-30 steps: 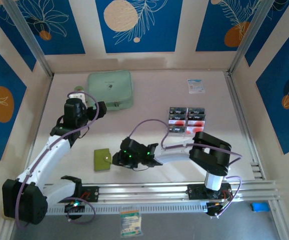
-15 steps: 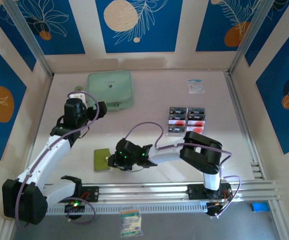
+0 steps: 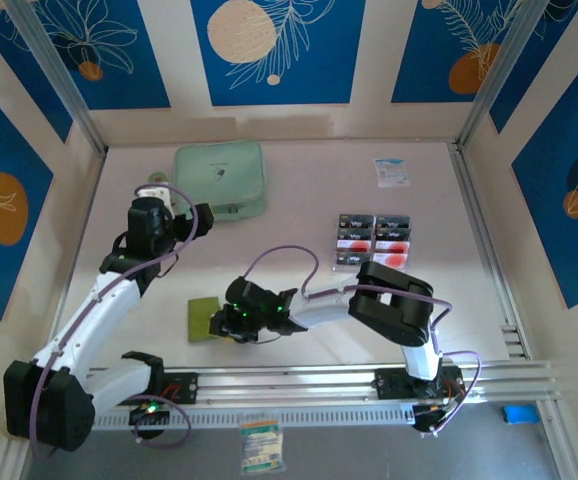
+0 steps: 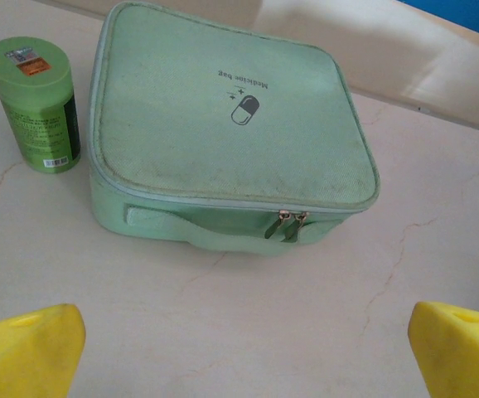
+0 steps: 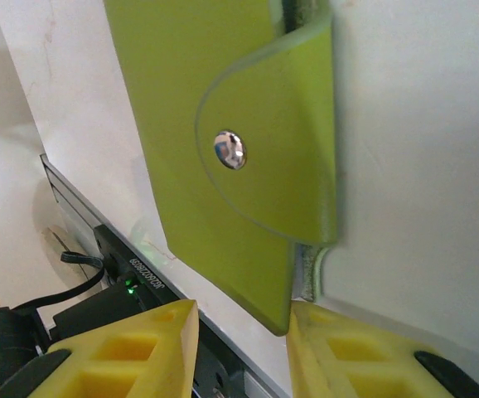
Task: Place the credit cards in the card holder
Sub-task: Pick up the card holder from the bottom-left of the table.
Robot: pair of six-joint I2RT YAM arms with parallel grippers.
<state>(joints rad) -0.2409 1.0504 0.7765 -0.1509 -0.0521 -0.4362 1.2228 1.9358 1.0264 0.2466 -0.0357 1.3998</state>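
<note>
The olive-green card holder (image 3: 201, 317) lies folded on the table at the near left, its flap with the snap button (image 5: 228, 149) facing up. My right gripper (image 3: 223, 322) sits at its right edge. In the right wrist view the card holder (image 5: 223, 108) has one corner between my yellow fingers (image 5: 140, 344). One finger touches that corner and a gap remains at the other, so the right gripper (image 5: 244, 336) is open. The credit cards (image 3: 374, 240) lie in a neat block at mid right. My left gripper (image 3: 201, 220) hangs open over bare table.
A mint-green zip case (image 4: 223, 124) stands at the back left with a green bottle (image 4: 36, 104) beside it. A white-and-blue packet (image 3: 391, 171) lies at the back right. The aluminium rail (image 3: 319, 380) runs along the near edge, close to the card holder.
My right gripper has slid left onto the card holder's edge and its jaws have narrowed around the corner. The left arm has not moved.
</note>
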